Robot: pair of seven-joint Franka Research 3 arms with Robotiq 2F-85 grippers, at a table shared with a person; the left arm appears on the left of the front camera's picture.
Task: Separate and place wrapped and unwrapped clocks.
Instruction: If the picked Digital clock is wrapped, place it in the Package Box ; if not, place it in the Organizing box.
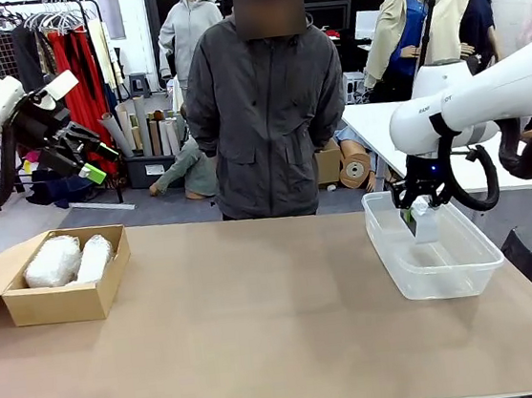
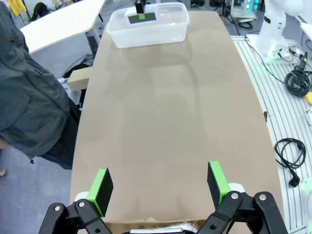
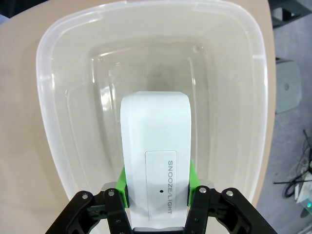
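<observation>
Two wrapped clocks, oblong bundles in crinkly white plastic, lie side by side in the brown cardboard box at the table's left. The bare white clock, marked SNOOZE/LIGHT on top, hangs over the clear plastic tub with my right gripper shut on it. In the front view the same clock sits just above the tub at the right. My left gripper is raised high over the left side, open and holding nothing; its green pads stand far apart.
A person in a dark grey jacket stands at the far side of the table, hands out of sight. The brown tabletop stretches bare between box and tub. Cables lie on the floor beside the table.
</observation>
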